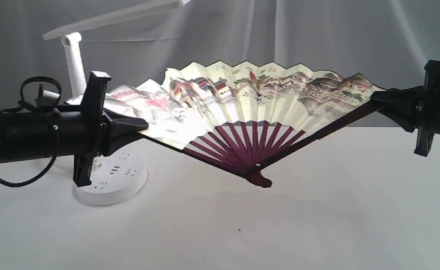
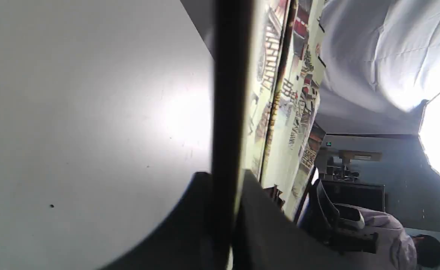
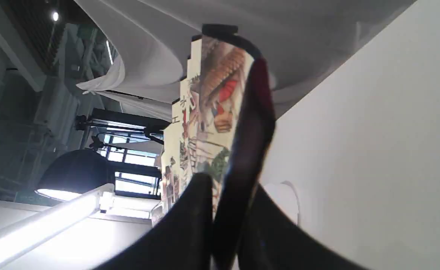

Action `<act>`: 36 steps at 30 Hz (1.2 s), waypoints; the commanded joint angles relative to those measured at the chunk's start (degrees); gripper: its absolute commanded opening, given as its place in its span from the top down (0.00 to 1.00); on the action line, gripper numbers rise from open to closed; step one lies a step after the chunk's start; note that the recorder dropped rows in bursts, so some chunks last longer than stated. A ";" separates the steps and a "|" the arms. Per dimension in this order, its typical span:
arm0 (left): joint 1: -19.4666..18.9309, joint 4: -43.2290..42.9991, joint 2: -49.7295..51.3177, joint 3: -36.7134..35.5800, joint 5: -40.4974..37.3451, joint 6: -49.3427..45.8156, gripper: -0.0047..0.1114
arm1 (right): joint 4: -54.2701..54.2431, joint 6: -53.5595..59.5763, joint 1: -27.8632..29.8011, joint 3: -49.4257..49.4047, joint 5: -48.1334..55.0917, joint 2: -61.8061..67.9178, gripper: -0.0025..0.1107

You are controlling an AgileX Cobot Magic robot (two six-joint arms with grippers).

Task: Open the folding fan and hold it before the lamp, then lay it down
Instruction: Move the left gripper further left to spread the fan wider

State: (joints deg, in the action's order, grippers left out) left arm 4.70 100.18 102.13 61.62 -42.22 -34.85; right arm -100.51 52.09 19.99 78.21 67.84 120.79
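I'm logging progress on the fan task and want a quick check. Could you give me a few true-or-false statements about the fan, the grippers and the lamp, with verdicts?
1. The folding fan is spread open, painted side showing. True.
2. Only one gripper holds it. False: the left gripper and the right gripper each clamp an outer guard.
3. The fan lies flat on the table. False: it is held up by both guards, with the pivot end lowest.
4. The desk lamp stands upright at the fan's left-gripper end. True.
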 commanded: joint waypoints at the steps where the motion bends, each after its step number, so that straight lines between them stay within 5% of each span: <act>1: -0.78 -0.23 -2.37 -1.61 1.97 -0.50 0.96 | 0.56 2.46 0.82 -0.09 -3.05 -0.40 0.98; 36: -0.78 -0.23 -15.52 -12.87 8.52 0.36 0.96 | 0.56 -1.19 1.84 -0.09 -4.02 -0.40 0.98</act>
State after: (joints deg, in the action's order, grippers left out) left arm 4.70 101.47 87.73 49.40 -36.62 -33.63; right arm -98.76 48.02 19.99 78.21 68.88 120.79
